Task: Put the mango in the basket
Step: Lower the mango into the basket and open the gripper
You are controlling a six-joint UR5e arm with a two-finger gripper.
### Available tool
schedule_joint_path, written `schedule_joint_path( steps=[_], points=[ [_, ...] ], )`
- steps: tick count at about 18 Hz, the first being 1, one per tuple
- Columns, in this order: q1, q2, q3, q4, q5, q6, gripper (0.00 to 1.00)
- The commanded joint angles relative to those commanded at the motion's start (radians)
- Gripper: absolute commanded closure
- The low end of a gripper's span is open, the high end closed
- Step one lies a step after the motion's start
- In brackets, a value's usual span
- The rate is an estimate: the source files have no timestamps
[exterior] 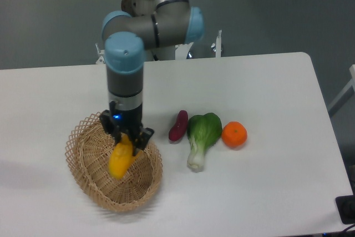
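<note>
Camera: tool (127, 139) holds mango (120, 159) above basket (83, 162).

One fixed view, high and in front of the table (266, 81).
It looks down at a slant across the white top toward the arm's base at the far edge, from moderately near; the table's left edge and near corners are cropped.

gripper (126, 139) gripping mango (120, 159), over basket (83, 162)
</note>
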Motion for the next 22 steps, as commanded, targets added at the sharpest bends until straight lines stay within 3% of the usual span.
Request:
schedule_joint_path(
  steps=[2, 10, 13, 18, 22],
  points=[
    [-0.046, -0.017, -0.006, 0.0, 0.048, 0.0, 0.56],
    [-0.062, -0.018, -0.044, 0.0, 0.057, -0.003, 0.52],
    [-0.065, -0.022, -0.043, 0.002, 0.059, 0.002, 0.38],
    [-0.065, -0.029, -0.031, 0.008, 0.06, 0.003, 0.0],
    [-0.063, -0.028, -0.011, 0.005, 0.06, -0.011, 0.0]
  ],
)
